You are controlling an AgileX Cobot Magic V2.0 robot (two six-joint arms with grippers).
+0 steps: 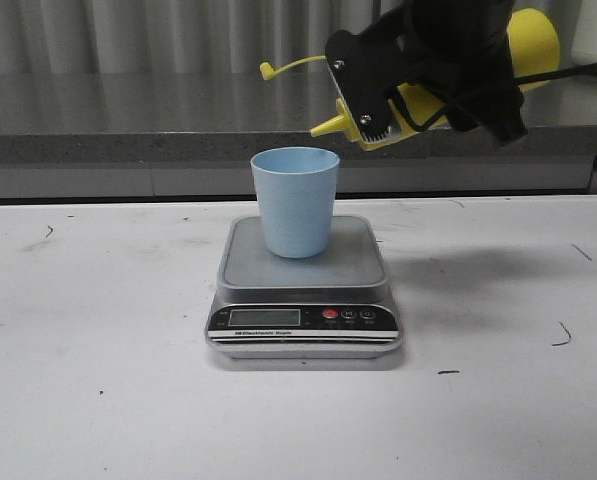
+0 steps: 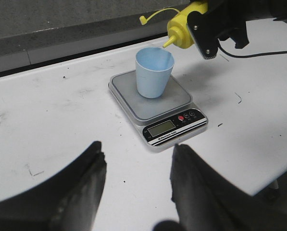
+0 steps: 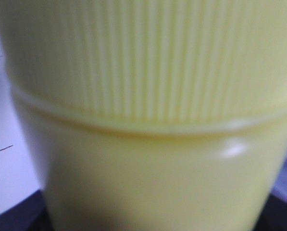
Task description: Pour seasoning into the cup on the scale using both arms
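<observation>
The right gripper (image 1: 378, 110) is clamping the ribbed-capped yellow squeeze bottle (image 1: 530, 45), tipping its cone nozzle (image 1: 328, 127) above the matte blue cup (image 1: 295, 200) standing mid-platform on the scale (image 1: 303, 295); the left gripper (image 2: 136, 185) is hanging apart.

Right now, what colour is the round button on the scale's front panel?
Red, on the scale's black panel; the button shows best in the front view.

Even, soft light is falling from above, bright without harsh glare. The scale (image 1: 303, 270) is casting a faint shadow toward 6 o'clock in the front view. The seasoning bottle (image 3: 148, 120) is filling the right wrist view, blurred, showing a small highlight. The left gripper's fingers (image 2: 81, 192) are looking dark and unfocused.
</observation>
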